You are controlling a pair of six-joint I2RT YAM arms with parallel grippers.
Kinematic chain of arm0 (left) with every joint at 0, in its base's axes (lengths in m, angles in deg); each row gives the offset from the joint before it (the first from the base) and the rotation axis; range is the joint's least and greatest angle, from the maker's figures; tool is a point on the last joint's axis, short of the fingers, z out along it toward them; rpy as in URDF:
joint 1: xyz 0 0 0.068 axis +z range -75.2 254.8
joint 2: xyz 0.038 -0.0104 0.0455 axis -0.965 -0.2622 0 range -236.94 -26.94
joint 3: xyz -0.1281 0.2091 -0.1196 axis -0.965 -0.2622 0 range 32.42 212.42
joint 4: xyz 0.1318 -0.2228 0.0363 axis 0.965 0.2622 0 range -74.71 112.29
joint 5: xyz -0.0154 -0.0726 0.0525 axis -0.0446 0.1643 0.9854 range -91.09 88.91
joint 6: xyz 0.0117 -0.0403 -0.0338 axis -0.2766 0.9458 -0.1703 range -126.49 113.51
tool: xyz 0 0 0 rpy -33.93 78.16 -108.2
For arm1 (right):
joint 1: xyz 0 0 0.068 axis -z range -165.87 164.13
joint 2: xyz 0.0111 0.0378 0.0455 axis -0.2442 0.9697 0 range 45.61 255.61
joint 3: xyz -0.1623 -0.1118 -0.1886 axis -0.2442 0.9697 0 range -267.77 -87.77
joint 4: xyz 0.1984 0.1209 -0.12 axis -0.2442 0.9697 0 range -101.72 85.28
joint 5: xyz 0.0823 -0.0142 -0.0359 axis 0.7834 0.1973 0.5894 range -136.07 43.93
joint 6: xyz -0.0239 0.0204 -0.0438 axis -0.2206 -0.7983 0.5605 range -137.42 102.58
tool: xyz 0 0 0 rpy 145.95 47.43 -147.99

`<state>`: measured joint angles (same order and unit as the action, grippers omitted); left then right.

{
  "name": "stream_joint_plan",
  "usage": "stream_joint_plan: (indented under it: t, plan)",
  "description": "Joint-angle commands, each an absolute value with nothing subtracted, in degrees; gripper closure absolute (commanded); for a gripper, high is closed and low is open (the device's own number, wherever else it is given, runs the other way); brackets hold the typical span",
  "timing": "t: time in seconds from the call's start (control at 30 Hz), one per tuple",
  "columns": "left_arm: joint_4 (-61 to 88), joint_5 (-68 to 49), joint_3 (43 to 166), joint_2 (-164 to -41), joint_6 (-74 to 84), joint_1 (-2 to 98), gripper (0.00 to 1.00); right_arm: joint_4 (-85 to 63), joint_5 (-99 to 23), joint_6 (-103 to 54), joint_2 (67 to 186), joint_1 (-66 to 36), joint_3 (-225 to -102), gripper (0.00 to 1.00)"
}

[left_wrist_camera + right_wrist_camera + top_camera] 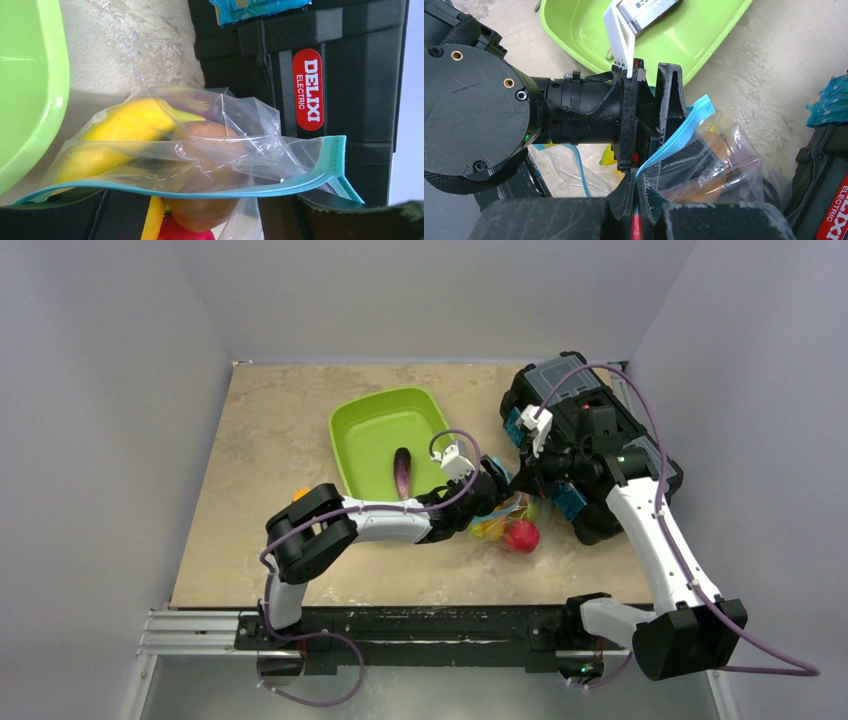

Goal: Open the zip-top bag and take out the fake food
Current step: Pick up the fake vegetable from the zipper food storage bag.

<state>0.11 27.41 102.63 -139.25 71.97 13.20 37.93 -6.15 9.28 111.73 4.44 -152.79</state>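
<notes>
The zip-top bag (505, 522) lies on the desk (270, 460) at 4 o'clock of the green tray (375, 435), with the black DELIXI toolbox (590, 430) at its 2 o'clock. The right fingers (635, 207) are pressed together on the bag's teal zip strip (210, 192). The left fingers (493, 492) stand apart at the bag's mouth, the strip lying across them. A banana (135, 120), a brown piece (205, 132) and a red apple (521, 536) sit inside the bag. A purple eggplant (402, 472) lies in the tray.
</notes>
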Motion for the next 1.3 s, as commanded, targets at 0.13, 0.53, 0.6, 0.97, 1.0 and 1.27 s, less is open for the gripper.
stream_joint_plan:
  t: [0.13, 0.53, 0.6, 0.97, 1.0, 1.27]
  plan:
    - [3.9, 26.0, 105.6, -140.7, 71.4, 14.0, 0.30, 37.5, -4.7, 8.6, 109.9, 4.7, -152.7, 1.00]
    - [-0.5, 24.6, 101.9, -136.8, 64.6, 14.6, 0.98, 37.0, -4.4, 8.3, 109.1, 5.3, -152.0, 1.00]
    - [-1.5, 23.8, 101.1, -135.2, 62.5, 14.7, 1.00, 36.9, -4.4, 8.2, 108.8, 5.4, -151.8, 1.00]
    - [4.4, 25.0, 97.8, -126.8, 59.1, 14.7, 1.00, 35.4, -5.7, 7.6, 106.7, 6.7, -149.8, 1.00]
    - [4.6, 24.7, 97.5, -126.3, 59.1, 14.7, 1.00, 35.4, -5.8, 7.7, 106.5, 6.7, -149.6, 1.00]
    - [7.8, 23.3, 96.3, -123.4, 57.1, 14.7, 1.00, 35.4, -6.7, 7.8, 104.8, 7.1, -148.6, 1.00]
